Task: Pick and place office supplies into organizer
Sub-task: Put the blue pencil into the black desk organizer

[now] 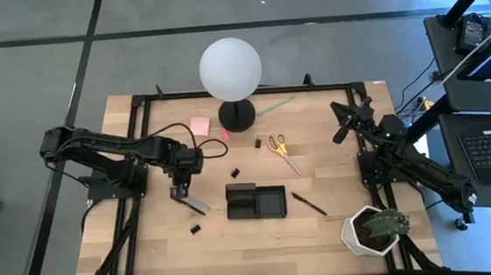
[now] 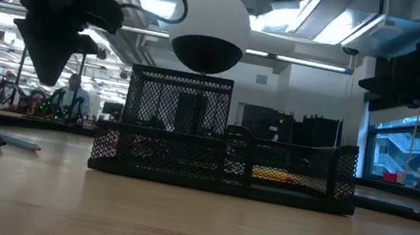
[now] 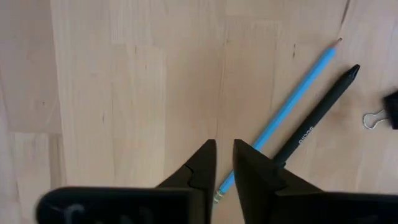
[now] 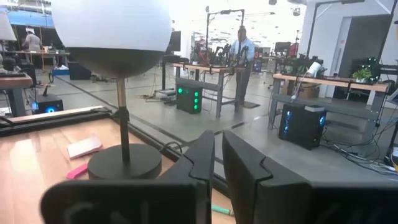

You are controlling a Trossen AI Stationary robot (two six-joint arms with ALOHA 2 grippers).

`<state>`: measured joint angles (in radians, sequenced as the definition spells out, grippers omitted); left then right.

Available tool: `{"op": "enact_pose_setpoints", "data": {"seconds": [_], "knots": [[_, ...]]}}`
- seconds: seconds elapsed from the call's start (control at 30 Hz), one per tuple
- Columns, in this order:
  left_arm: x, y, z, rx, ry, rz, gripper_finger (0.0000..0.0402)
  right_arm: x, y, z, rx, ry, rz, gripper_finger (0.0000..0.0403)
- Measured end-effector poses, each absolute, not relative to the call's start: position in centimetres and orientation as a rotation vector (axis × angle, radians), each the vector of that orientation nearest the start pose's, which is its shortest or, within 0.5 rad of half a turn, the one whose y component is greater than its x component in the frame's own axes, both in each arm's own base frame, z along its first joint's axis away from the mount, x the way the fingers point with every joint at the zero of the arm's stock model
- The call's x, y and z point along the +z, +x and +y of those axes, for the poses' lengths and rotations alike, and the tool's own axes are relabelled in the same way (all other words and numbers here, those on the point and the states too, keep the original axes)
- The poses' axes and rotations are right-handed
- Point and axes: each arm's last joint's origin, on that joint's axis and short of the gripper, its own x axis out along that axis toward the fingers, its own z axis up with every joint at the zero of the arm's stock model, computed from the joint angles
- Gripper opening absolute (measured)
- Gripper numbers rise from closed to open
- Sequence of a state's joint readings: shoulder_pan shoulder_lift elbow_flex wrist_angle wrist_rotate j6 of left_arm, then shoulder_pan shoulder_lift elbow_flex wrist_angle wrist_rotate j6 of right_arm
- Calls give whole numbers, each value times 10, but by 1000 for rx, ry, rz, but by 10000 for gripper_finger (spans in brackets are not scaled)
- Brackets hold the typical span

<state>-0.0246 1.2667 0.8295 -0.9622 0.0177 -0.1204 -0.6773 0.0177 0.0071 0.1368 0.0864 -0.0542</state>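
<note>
A blue pencil [image 3: 292,102] and a black pen [image 3: 320,115] lie side by side flat on the wooden table. My left gripper [image 3: 224,152] hangs pointing down just above their far left ends, clear of the table [image 2: 47,77], with a narrow gap and nothing between its fingers. The black mesh organizer [image 1: 255,200] stands to the right of it. Yellow-handled scissors [image 1: 281,148], a pink sticky-note pad [image 1: 199,125], another dark pen [image 1: 308,203] and a green stick [image 1: 274,106] lie about the table. My right gripper [image 1: 343,125] waits shut at the far right.
A white globe lamp [image 1: 231,68] stands at the far middle, and a potted plant [image 1: 376,230] at the near right corner. Small black binder clips [image 1: 235,171] lie scattered, one beside the pens [image 3: 385,115]. Bare wood lies to the left of the pens.
</note>
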Motion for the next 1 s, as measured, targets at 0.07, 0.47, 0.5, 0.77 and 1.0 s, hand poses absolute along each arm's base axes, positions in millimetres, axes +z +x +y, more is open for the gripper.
{"op": "enact_pose_setpoints", "data": {"seconds": [0.07, 0.47, 0.5, 0.77, 1.0], "knots": [[211, 203, -5, 43, -85, 1414, 76, 178, 74, -63, -766, -89, -101, 37], [207, 194, -4, -16, 68, 1509, 129, 179, 74, -63, -767, -99, -118, 37], [205, 192, -5, -15, 68, 1521, 128, 179, 74, -63, -767, -100, -118, 37], [189, 184, -9, -28, 72, 1579, 123, 179, 74, -63, -768, -100, -117, 37], [179, 183, -9, -7, 56, 1684, 123, 179, 74, -63, -768, -100, -117, 37]]}}
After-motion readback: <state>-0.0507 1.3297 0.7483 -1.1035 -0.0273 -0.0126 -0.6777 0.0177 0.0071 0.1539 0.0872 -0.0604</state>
